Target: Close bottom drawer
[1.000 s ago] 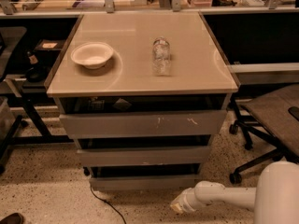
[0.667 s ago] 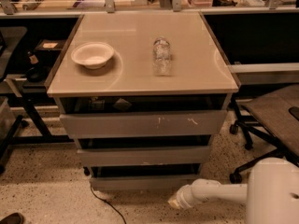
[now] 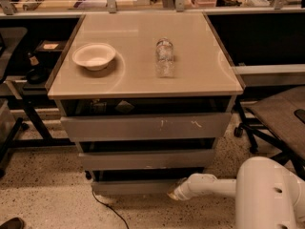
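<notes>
The bottom drawer (image 3: 136,186) is the lowest and narrowest grey front of the cabinet, just above the floor. It stands a little out, with a dark gap above it. My gripper (image 3: 172,194) is at the end of the white arm (image 3: 209,186), low near the floor. It is at the right end of the bottom drawer's front, touching it or very close to it. The arm reaches in from the lower right.
A top drawer (image 3: 143,127) with white scratches and a middle drawer (image 3: 147,159) sit above. A white bowl (image 3: 94,56) and a water bottle (image 3: 164,57) are on the cabinet top. An office chair (image 3: 281,123) stands at the right. A black cable (image 3: 107,206) lies on the floor.
My gripper has moved left and inward from the open floor to the right end of the bottom drawer's front. The drawers look unmoved.
</notes>
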